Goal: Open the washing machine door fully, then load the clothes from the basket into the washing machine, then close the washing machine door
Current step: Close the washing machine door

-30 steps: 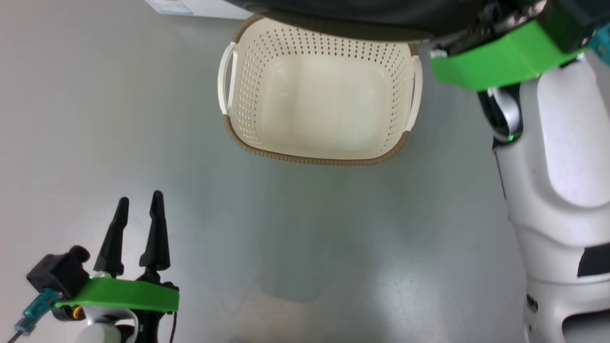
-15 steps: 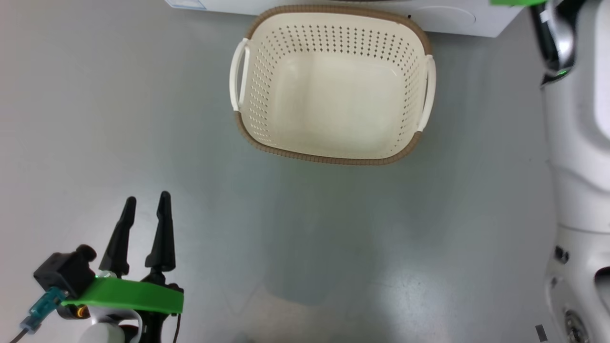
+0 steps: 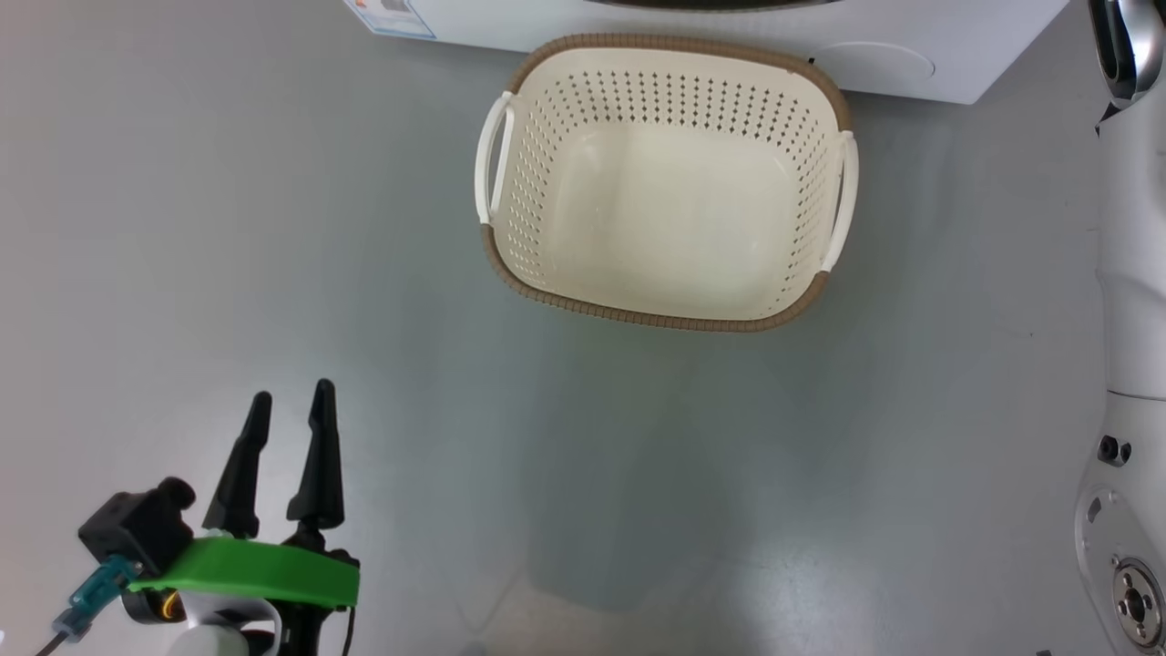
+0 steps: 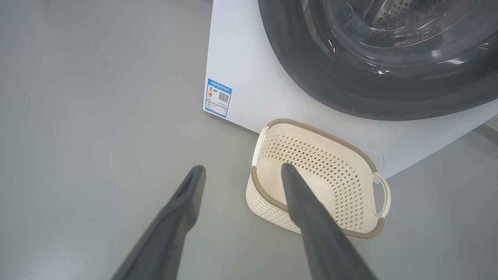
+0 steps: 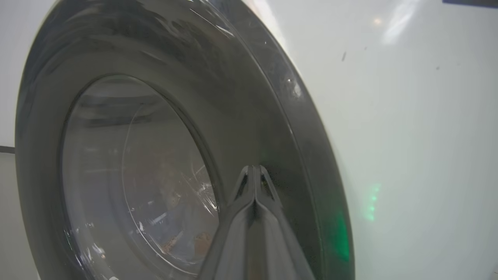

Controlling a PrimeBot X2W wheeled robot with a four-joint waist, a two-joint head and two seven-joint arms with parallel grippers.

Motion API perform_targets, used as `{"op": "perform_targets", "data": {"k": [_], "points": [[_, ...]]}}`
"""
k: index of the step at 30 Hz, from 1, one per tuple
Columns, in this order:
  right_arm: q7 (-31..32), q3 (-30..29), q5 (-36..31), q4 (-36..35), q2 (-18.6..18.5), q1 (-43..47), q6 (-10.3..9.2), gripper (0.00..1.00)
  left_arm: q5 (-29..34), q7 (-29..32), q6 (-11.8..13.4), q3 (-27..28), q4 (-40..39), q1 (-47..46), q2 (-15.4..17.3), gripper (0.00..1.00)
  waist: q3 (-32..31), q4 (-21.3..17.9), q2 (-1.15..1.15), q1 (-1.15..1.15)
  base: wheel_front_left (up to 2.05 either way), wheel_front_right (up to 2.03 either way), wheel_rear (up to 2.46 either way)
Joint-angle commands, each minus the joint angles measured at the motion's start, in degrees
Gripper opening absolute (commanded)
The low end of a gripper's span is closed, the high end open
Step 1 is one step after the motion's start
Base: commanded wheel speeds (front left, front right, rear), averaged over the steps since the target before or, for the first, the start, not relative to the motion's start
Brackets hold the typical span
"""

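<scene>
Two spread fingers mark the left gripper [image 3: 291, 394], idle at the head view's lower left, pinching nothing. The basket [image 3: 656, 319] sits just before the washing machine [image 3: 510, 18], its floor bare, so loading looks finished. From the left wrist, the door [image 4: 350, 89] appears shut against the white front. At the right wrist, the right gripper [image 5: 255, 168], fingers pressed together, points at the door's black rim, probably pushing it home. Patterned clothes [image 5: 183, 233] seem to show behind the glass.
</scene>
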Motion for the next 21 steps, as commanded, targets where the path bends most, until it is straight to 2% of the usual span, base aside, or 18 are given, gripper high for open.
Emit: {"op": "perform_targets", "data": {"k": [1,6,7,8,9,10,11,12,21], "points": [[0.83,-1.35,-0.12,-1.30,-0.37,-1.54,-0.69,0.00,-0.26,-0.36,-0.14,2.39,-0.44,1.15,1.36,1.00,-0.84,-0.02,0.00,0.00,0.00,0.00,0.00],[0.83,-0.38,1.44,-3.10,-0.58,2.00,-0.69,0.00,-0.62,-0.36,-0.14,2.85,-0.03,1.21,1.15,1.00,-2.96,-0.45,0.00,0.00,0.00,0.00,0.00],[0.83,0.23,3.00,-4.67,-0.44,5.06,-0.69,0.04,-1.46,-0.36,-0.14,2.50,0.02,1.22,1.03,1.00,-4.47,-0.80,0.00,0.00,0.00,0.00,0.00],[0.83,0.65,3.91,-5.58,-0.41,6.84,-0.69,0.31,-2.03,-0.36,-0.14,2.68,-0.18,1.33,0.92,1.00,-5.30,-1.03,0.00,0.00,0.00,0.00,0.00],[0.83,1.11,4.73,-6.67,-0.42,8.83,-0.69,0.48,-2.56,-0.36,-0.14,2.80,-0.08,1.55,0.83,1.00,-6.19,-1.37,0.00,0.00,0.00,0.00,0.00],[0.83,1.57,5.43,-7.73,-0.47,10.89,-0.69,0.80,-2.67,-0.36,-0.14,2.57,-0.17,1.70,0.96,1.00,-7.09,-1.75,0.00,0.00,0.00,0.00,0.00],[0.83,1.76,6.17,-8.85,-0.45,13.09,-0.69,0.93,-2.65,-0.36,-0.14,2.53,-0.25,1.91,1.05,1.00,-8.07,-2.13,0.00,0.00,0.00,0.00,0.00],[0.83,1.93,6.93,-9.92,-0.39,15.37,-0.69,0.99,-2.52,-0.36,-0.14,2.59,-0.17,2.18,1.10,1.00,-9.12,-2.53,0.00,0.00,0.00,0.00,0.00],[0.83,2.13,13.12,-18.44,-0.20,36.02,-0.69,1.00,2.18,-0.36,-0.14,5.25,1.51,5.41,0.41,1.00,-20.07,-6.31,0.00,0.00,0.00,0.00,0.00]]}}
